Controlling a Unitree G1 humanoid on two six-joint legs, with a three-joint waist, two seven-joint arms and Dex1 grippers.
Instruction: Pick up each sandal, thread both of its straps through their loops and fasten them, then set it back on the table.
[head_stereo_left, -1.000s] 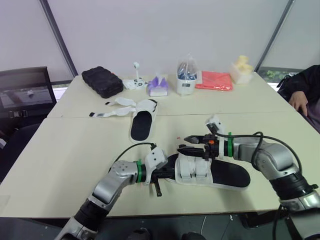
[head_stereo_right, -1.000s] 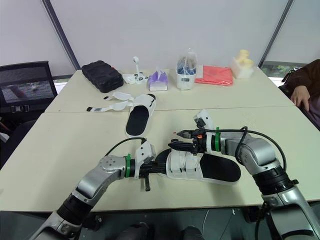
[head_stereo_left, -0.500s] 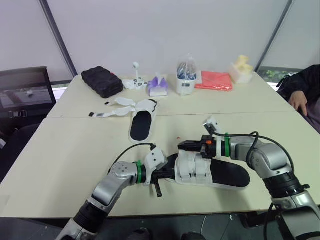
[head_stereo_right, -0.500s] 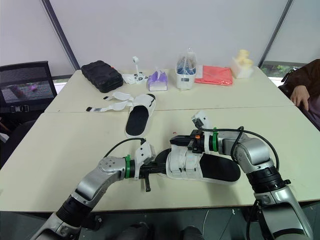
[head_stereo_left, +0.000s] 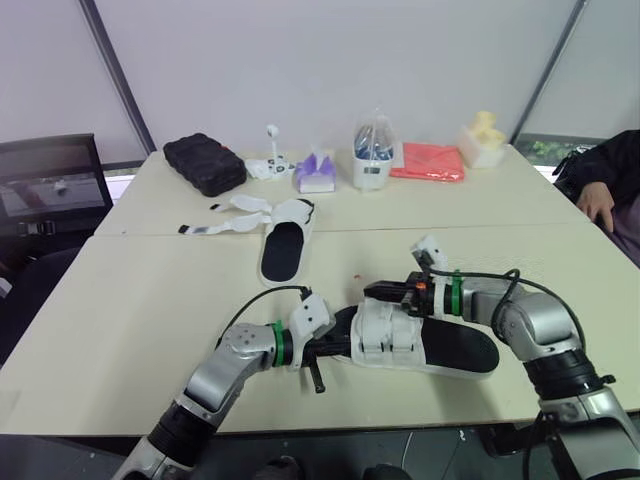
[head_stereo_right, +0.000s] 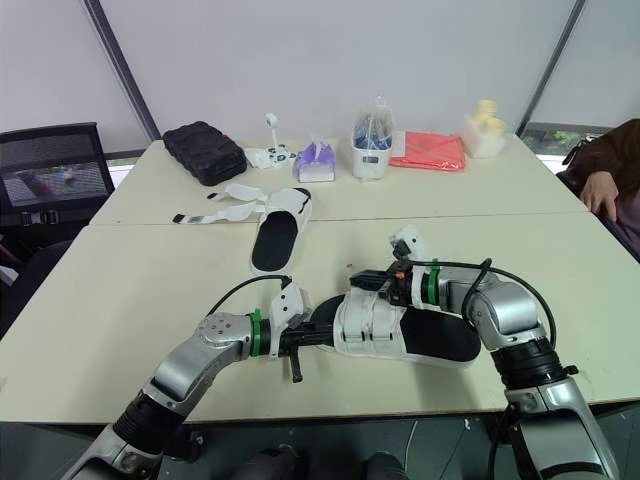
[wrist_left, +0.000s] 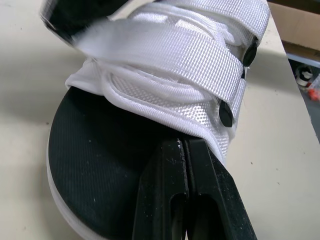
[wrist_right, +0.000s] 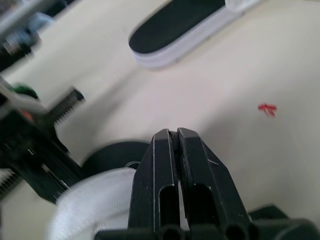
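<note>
While on one table (head_stereo_left: 150, 290), two sandals (near sandal (head_stereo_left: 455, 350), far sandal (head_stereo_left: 282, 250)).

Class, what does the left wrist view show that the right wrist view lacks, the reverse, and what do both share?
Left wrist, not right wrist: two straps across the near sandal, with black studs. Right wrist, not left wrist: the far sandal and a red mark on the table. Shared: the near sandal's white upper and black insole; the left gripper and right gripper are both shut.
</note>
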